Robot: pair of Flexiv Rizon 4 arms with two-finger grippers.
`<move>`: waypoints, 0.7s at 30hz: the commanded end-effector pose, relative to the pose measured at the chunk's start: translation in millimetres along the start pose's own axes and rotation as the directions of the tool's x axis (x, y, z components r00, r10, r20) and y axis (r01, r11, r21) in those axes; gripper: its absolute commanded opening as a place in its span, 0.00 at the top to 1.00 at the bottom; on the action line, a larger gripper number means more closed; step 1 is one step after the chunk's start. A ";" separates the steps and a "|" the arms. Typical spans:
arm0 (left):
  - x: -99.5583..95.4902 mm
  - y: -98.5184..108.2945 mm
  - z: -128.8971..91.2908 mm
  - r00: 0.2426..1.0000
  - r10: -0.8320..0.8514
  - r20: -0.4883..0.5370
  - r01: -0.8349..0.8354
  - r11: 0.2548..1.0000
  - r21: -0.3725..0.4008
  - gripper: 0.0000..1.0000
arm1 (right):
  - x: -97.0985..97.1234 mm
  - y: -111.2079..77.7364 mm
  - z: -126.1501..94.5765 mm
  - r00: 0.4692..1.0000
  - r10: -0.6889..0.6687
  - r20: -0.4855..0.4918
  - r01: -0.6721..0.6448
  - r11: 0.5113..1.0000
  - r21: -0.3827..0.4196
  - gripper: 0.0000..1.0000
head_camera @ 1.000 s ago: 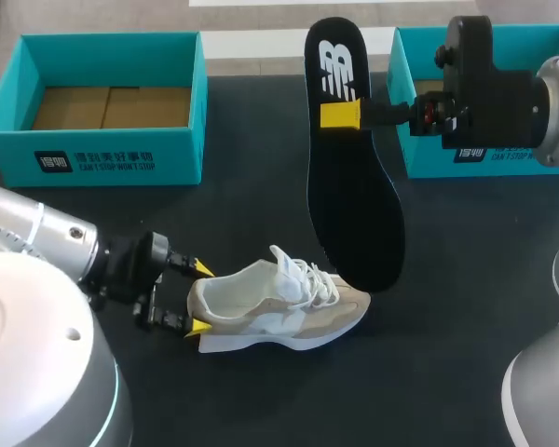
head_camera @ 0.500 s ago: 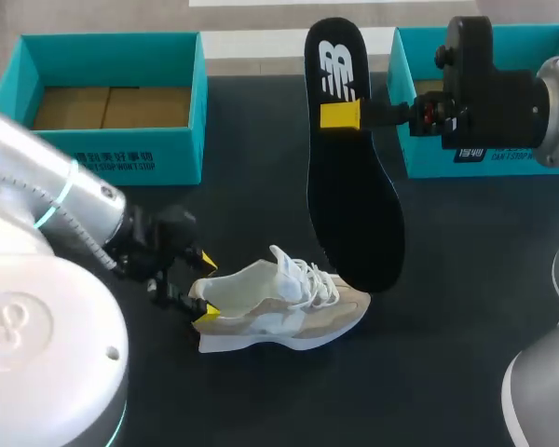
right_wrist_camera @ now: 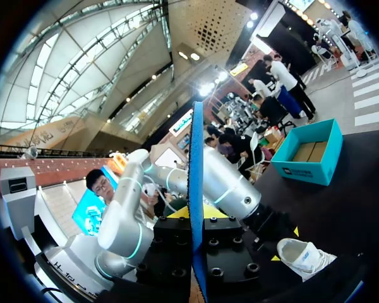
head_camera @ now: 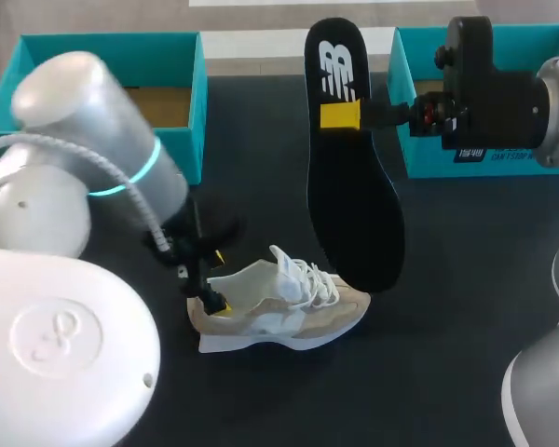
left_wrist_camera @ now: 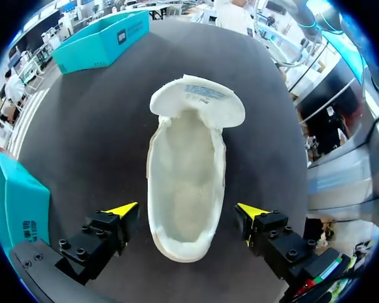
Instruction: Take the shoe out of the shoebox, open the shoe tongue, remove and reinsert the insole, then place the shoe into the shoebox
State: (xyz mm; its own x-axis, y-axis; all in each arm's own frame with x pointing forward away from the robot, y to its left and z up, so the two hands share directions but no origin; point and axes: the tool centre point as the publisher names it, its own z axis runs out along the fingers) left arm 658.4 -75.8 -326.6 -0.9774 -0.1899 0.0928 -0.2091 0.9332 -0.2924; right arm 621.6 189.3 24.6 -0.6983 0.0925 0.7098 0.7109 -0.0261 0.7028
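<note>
Sneaker (head_camera: 279,307) sat upright on its sole on the dark counter (head_camera: 447,279), outside both boxes, toe toward the right arm's side, heel toward the left arm. From the left wrist view the sneaker (left_wrist_camera: 186,189) lay straight ahead. Its tongue was pushed forward and the mouth was wide open, with pale lining inside.

Left tool (head_camera: 223,281) was down at the heel. Seen from its own wrist, the left tool (left_wrist_camera: 188,209) had its fingers spread, one yellow tip on each side of the heel, and neither touched the shoe.

Right tool (head_camera: 340,115) was up above the counter, pinching the black insole (head_camera: 349,186) near its narrow printed end. The insole hung on its long axis, wide end down, low end well above the sneaker and the counter. In the right wrist view the insole (right_wrist_camera: 197,221) ran edge-on between the fingers of the right tool (right_wrist_camera: 196,214), and the sneaker (right_wrist_camera: 303,255) showed below, off to one side.

One teal shoebox (head_camera: 158,60) stood at the far left of the counter, partly behind the left arm, open with a brown floor. The other teal shoebox (head_camera: 424,158) stood at the far right, behind the right arm.
</note>
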 end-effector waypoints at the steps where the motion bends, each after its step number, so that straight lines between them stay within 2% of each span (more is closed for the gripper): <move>1: -0.2 -6.1 3.6 1.000 0.009 0.007 -0.007 0.968 -0.252 0.00 | -0.6 0.7 3.3 1.000 0.001 0.001 -0.001 1.000 0.000 1.00; 12: -4.4 -6.7 8.8 1.000 0.014 0.006 -0.012 0.967 -0.254 0.00 | -0.6 0.7 3.3 1.000 0.001 0.001 -0.001 1.000 0.000 1.00; 21: -21.6 -15.2 23.4 0.997 0.050 0.052 -0.040 0.983 -0.176 0.00 | -0.6 0.7 3.3 1.000 0.001 0.001 -0.001 1.000 0.000 1.00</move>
State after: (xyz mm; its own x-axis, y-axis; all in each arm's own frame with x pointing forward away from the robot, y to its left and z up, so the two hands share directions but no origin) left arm 677.4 -92.1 -335.0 -0.9868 -0.1606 0.0205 -0.1619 0.9814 -0.1035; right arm 621.6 189.3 24.6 -0.6983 0.0925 0.7098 0.7109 -0.0261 0.7028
